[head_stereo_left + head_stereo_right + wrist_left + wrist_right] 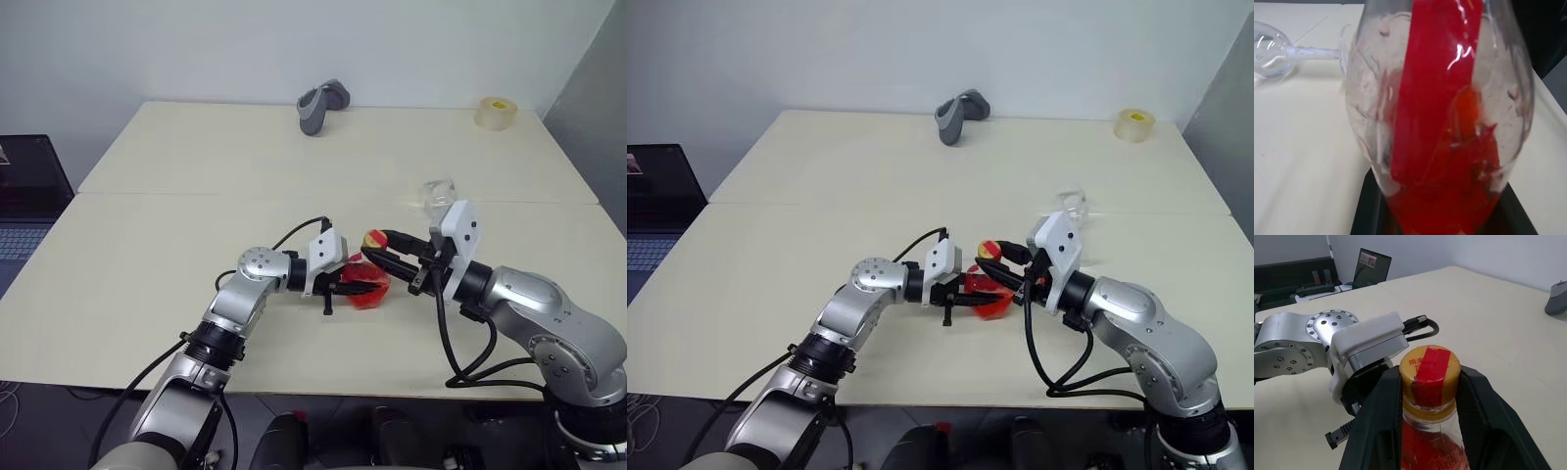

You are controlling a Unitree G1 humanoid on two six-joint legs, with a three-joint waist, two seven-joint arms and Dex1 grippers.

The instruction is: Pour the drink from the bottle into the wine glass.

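Observation:
The bottle [370, 290] is held just above the table, in front of the robot, with my left gripper [351, 286] shut on its rounded clear body. The red drink [1440, 196] fills its lower part. The bottle's yellow cap [1430, 377] carries a strip of red tape. My right gripper [378, 247] reaches in from the right, its black fingers [1376, 421] pressed against both sides of the cap. The clear wine glass [439, 193] lies on its side on the table behind the right gripper, apart from both grippers.
A grey curved object [321, 106] lies at the back middle of the cream table [196, 196]. A tape roll [496, 113] sits at the back right corner. A laptop [24, 196] is off the table's left side.

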